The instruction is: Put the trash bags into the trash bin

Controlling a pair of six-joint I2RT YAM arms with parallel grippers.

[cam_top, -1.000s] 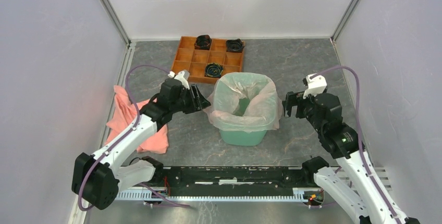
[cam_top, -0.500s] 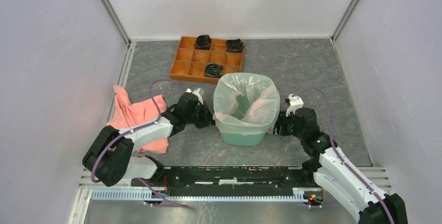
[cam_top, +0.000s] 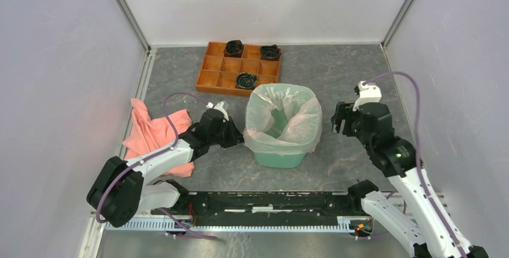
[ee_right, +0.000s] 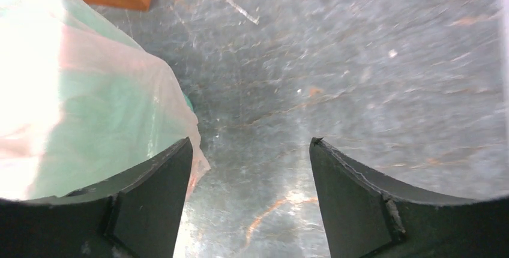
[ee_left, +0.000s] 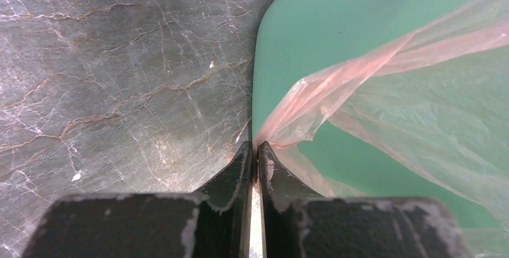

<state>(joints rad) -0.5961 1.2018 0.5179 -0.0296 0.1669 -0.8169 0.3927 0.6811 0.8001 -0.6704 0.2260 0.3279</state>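
L gripper (ee_left: 258, 150) is clamped on the hem of the trash bag (ee_left: 420, 108). Film drapes the trash bin (ee_left: 312, 24) just ahead-right of tips. R gripper (ee_right: 251, 162) is spread w/ nothing between, bag at its left. Film looks light, limp, slick, prob. tears easily, so grab the bunched hem.

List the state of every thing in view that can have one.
trash bag, opened inside the trash bin, top folded over the rim
trash bin, upright, lined
left gripper, shut on the trash bag's overhanging edge
right gripper, open, empty
cloth, crumpled
tray, three compartments occupied
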